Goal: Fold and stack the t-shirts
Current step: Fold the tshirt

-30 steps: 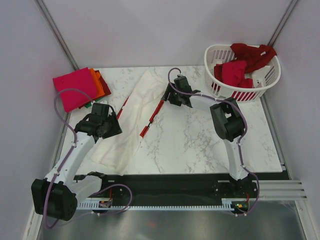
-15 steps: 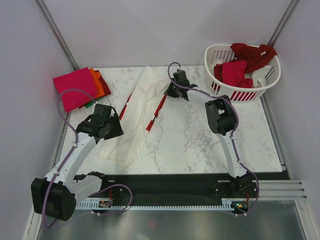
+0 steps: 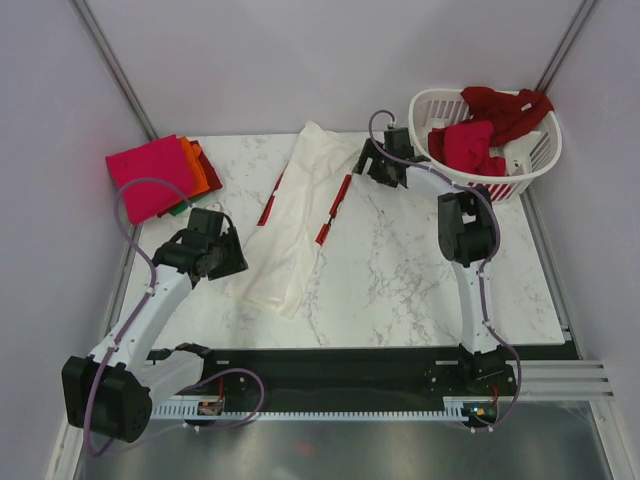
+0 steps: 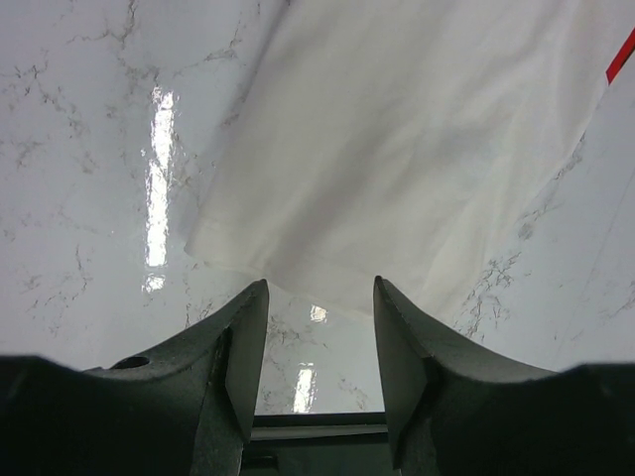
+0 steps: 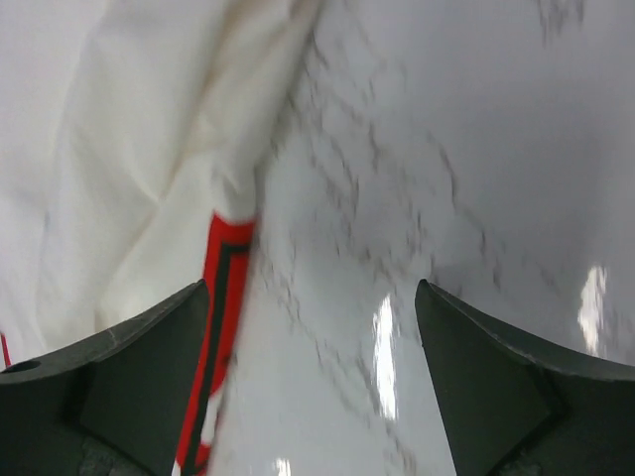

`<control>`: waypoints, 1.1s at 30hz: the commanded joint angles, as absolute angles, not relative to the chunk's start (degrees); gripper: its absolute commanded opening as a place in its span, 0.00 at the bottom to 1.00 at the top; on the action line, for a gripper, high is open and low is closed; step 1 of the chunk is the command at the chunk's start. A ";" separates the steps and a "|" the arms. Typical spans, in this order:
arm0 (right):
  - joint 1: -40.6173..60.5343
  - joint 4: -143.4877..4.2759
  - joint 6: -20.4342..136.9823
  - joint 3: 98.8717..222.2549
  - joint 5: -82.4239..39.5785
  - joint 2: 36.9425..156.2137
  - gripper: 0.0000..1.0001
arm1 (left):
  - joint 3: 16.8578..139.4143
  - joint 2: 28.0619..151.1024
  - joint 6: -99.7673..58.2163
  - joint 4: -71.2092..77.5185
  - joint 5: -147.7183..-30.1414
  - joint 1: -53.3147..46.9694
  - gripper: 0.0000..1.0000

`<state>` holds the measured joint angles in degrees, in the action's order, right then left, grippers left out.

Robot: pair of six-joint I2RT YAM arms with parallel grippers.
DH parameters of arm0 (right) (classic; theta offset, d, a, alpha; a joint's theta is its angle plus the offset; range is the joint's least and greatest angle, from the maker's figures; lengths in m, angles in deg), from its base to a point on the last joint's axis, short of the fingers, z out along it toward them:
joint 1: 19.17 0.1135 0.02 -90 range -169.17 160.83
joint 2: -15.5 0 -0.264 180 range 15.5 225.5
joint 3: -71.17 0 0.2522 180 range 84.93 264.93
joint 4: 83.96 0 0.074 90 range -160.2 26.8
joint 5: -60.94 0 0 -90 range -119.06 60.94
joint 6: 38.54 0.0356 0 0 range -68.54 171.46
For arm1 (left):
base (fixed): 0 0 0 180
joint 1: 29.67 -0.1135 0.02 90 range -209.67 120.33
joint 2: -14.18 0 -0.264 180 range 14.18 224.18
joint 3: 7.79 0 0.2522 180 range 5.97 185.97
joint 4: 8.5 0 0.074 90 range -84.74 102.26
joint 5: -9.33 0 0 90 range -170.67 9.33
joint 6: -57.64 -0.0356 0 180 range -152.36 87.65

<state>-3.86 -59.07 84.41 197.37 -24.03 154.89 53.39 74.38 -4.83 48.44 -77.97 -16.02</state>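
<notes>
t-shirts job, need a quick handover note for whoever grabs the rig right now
Left gripper: open, empty, at the near hem of the cream shirt.
Right gripper: open, empty, over the table beside that shirt's red-trimmed sleeve.
The cream shirt lies in a long strip mid-table, not folded.
Done: folded stack at the far-left corner, magenta on top.
Left: fold and stack the cream shirt, then the red shirts in the basket.

Marble table (image 3: 400, 270): cream t-shirt (image 3: 292, 215) mid-left, folded stack (image 3: 150, 175) far-left, basket (image 3: 480, 190) far-right
</notes>
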 commanded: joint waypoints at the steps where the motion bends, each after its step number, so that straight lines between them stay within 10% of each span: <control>1: -2.30 -57.97 84.94 182.10 -22.14 140.16 0.93 | 54.74 73.42 -6.86 48.23 -77.69 -15.87 0.54; 11: 15.17 -67.82 93.19 136.99 -14.22 118.43 0.90 | 55.01 71.40 -6.78 49.29 -70.83 -15.79 0.55; 25: 36.37 -68.80 105.33 141.70 -16.67 122.37 0.87 | 54.66 69.20 -7.13 48.85 -71.09 -15.79 0.54; 33: 40.50 -68.97 106.92 142.15 -17.55 123.25 0.68 | 54.57 69.37 -7.39 48.59 -71.44 -15.70 0.54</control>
